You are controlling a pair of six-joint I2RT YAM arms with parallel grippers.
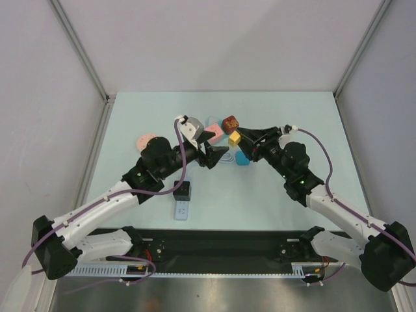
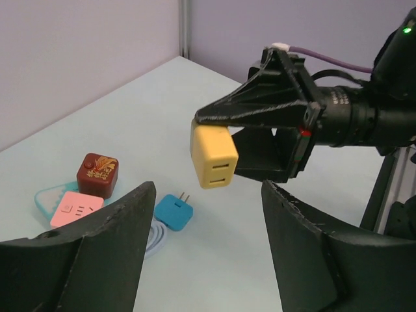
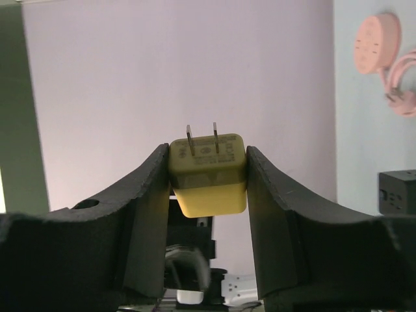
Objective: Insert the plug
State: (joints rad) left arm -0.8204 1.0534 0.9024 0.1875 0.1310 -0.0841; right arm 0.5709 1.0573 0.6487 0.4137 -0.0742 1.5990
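Note:
My right gripper (image 1: pixel 238 138) is shut on a yellow two-prong plug (image 1: pixel 234 137) and holds it above the table. In the right wrist view the plug (image 3: pixel 208 174) sits between both fingers with its prongs pointing away from the wrist. In the left wrist view the plug (image 2: pixel 214 155) hangs under the right gripper's fingertips, its two slots facing the camera. My left gripper (image 1: pixel 213 155) is open and empty, just left of the plug; its fingers (image 2: pixel 117 250) frame the plug. A black socket cube (image 1: pixel 182 190) stands near the front, also in the right wrist view (image 3: pixel 398 192).
A blue plug (image 2: pixel 173 210) with a white cable coil (image 2: pixel 156 237) lies below the yellow plug. A dark red cube (image 2: pixel 97 174) and a pink socket cube (image 2: pixel 76 208) sit to its left. A pink round power strip (image 1: pixel 145 141) lies at the left. A white strip (image 1: pixel 182 210) lies by the black cube.

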